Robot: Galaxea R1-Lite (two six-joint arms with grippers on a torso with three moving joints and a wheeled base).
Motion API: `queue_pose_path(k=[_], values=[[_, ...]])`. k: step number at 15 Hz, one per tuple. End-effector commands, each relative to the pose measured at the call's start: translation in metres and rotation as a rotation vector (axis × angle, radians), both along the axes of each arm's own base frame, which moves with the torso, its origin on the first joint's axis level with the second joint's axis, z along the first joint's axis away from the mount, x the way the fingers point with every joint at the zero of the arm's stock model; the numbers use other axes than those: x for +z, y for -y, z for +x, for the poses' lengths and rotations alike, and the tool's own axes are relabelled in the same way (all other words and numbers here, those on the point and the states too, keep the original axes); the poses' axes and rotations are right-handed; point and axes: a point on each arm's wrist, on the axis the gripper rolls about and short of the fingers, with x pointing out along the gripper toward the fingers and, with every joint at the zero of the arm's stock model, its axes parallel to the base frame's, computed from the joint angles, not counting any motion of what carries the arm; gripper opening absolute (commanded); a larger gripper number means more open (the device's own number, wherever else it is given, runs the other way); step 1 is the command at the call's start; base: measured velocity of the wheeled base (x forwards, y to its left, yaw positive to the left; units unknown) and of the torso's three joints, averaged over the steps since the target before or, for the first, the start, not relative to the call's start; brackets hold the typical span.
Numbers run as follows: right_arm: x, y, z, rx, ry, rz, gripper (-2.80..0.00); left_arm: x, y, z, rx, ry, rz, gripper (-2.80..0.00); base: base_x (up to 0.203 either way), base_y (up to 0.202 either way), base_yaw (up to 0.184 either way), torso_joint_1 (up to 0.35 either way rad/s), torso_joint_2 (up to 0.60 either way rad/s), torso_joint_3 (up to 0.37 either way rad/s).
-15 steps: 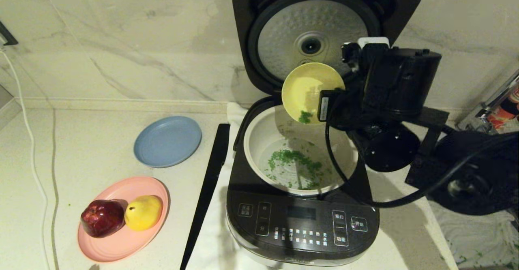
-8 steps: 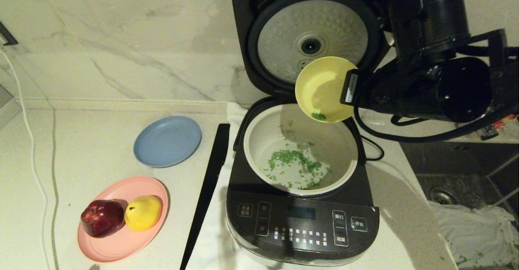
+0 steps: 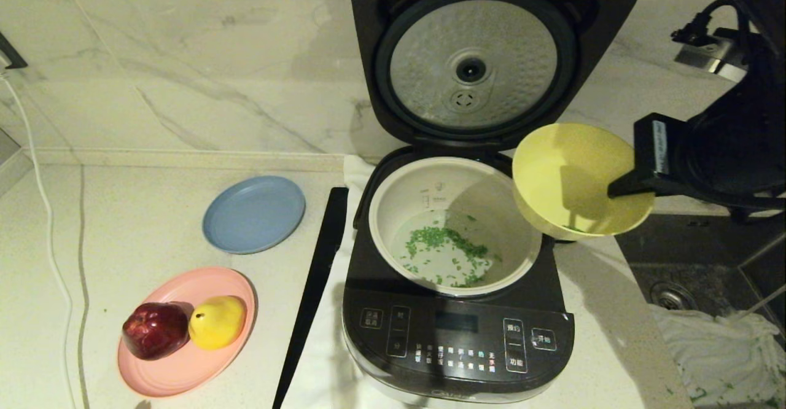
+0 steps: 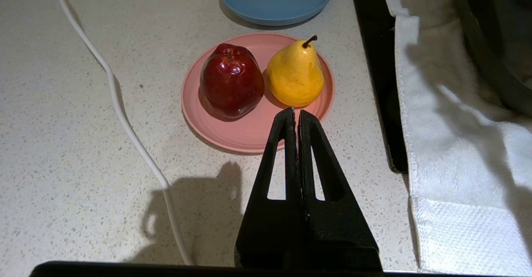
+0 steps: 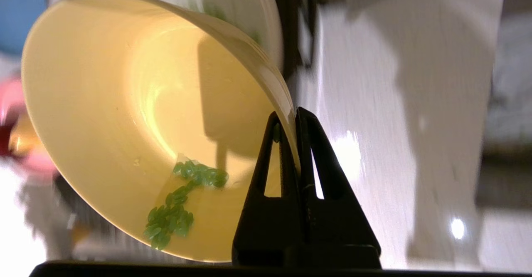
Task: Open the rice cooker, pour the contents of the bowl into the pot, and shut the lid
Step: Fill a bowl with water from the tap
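The rice cooker (image 3: 457, 341) stands open, its lid (image 3: 491, 34) raised against the wall. Green bits (image 3: 445, 252) lie scattered on the bottom of the cream pot (image 3: 399, 194). My right gripper (image 3: 620, 185) is shut on the rim of the yellow bowl (image 3: 571, 175). It holds the bowl tilted, beside the pot's right edge and above the counter. In the right wrist view the gripper (image 5: 291, 121) pinches the bowl (image 5: 124, 102), and a few green bits (image 5: 178, 202) cling inside it. The left gripper (image 4: 296, 112) is shut and empty, hovering near the pink plate.
Left of the cooker lie a blue plate (image 3: 253, 214) and a pink plate (image 3: 184, 366) with a red apple (image 3: 155, 330) and a yellow pear (image 3: 216, 321). A black strip (image 3: 316, 274), a white towel (image 3: 325, 360) and a white cable (image 3: 43, 212) lie there too. A sink (image 3: 675, 274) is at the right.
The right gripper has carried the bowl from above the pot's back rim to the right and slightly up. The bowl has turned from steeply tipped toward more level.
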Motion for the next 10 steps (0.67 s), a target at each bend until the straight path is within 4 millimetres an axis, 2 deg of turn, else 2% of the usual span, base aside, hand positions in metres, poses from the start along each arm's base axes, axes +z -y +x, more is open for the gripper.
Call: queue_pose_path(k=[1, 6, 10], values=[[0.008, 0.033, -0.021, -0.041, -0.046, 0.031, -2.8, -0.002, 0.0, 0.001, 0.0, -0.007, 0.0, -2.8, 0.0, 0.0, 0.0, 0.0, 0.0, 0.0], [0.008, 0.093, -0.032, -0.214, -0.146, 0.078, -2.8, -0.002, 0.0, 0.001, 0.0, -0.007, 0.0, -2.8, 0.0, 0.0, 0.0, 0.0, 0.0, 0.0], [-0.008, 0.149, -0.016, -0.447, -0.217, 0.167, -2.8, -0.003, 0.0, 0.001, 0.0, -0.008, 0.0, -2.8, 0.0, 0.0, 0.0, 0.0, 0.0, 0.0]])
